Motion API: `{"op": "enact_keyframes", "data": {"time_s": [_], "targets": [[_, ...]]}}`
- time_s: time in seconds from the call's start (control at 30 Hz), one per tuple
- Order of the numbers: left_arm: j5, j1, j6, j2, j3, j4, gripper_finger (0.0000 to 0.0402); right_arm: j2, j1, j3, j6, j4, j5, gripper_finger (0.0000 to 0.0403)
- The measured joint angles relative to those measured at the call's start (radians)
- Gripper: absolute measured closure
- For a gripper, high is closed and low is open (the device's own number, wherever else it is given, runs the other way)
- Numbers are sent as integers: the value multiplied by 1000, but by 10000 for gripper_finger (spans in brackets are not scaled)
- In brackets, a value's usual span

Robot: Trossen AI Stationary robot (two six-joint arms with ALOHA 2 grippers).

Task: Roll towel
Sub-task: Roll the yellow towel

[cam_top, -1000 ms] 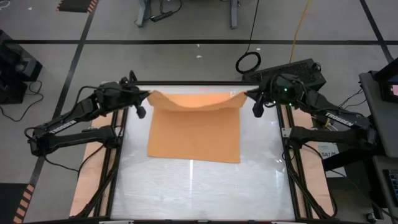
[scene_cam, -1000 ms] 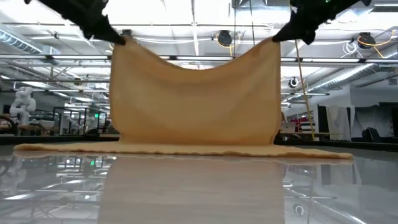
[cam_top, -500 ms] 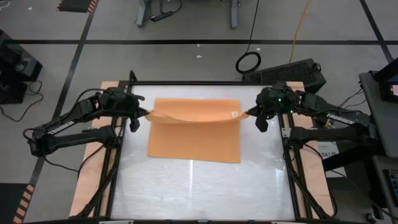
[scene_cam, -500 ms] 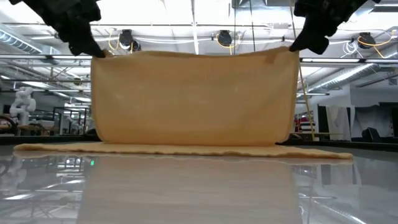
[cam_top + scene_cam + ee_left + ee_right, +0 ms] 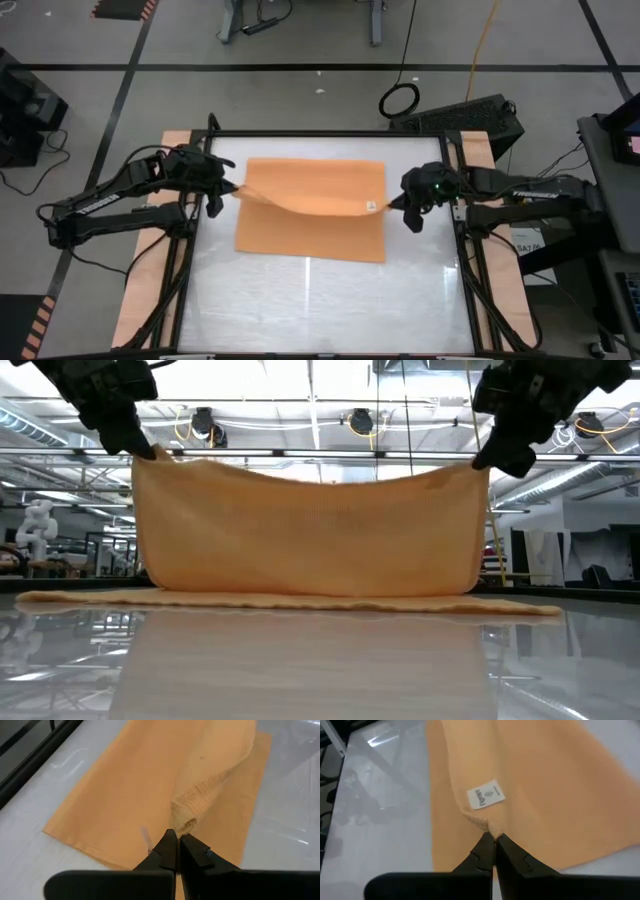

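White and glossy, the tabletop (image 5: 320,300) fills the middle of the high view inside a dark frame, with the grey floor around it. On its far half lies the towel (image 5: 310,225), an orange-tan rectangle much narrower than the table. Its near part rests flat on the surface, while its far edge is lifted and carried over the flat part, sagging in the middle between the two arms. In the low view the raised cloth hangs like a curtain (image 5: 310,525), its top edge dipping at the centre and its lower part meeting the flat layer on the table.

The left arm reaches in from the left side, and the left gripper (image 5: 228,192) is clamped on the towel's left raised corner; its wrist view shows the fingers pressed together with bunched fabric pinched at the tips (image 5: 176,840). The right arm reaches in from the right, and the right gripper (image 5: 396,205) is clenched on the opposite raised corner (image 5: 490,837). Just beside that pinch sits a small white tag (image 5: 486,794) with dark print, lying on the cloth.
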Motion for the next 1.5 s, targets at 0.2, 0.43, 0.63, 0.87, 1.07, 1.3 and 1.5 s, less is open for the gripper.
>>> {"op": "enact_keyframes", "data": {"time_s": [0.2, 0.43, 0.63, 0.87, 1.07, 1.3, 1.5], "targets": [[-1, 0, 9, -12, -1, 16, 394, 0, 53, -6, 33, 16, 1, 403], [0, 0, 8, -77, 24, 41, 394, 0, 87, 17, 53, 65, 4, 403], [6, 0, 0, -136, 51, -28, 394, 15, 150, 17, 102, 42, 3, 403], [19, 0, -8, -152, 48, -102, 394, 26, 196, 17, 107, 30, 97, 403], [36, 0, -27, -151, 30, -99, 394, -4, 183, 17, 83, 23, 139, 403], [21, 0, -27, -151, 30, 25, 394, -51, 160, 117, 13, -31, 293, 403], [13, 0, -26, -151, 30, 63, 394, -58, 140, 177, -23, -61, 308, 403]]}}
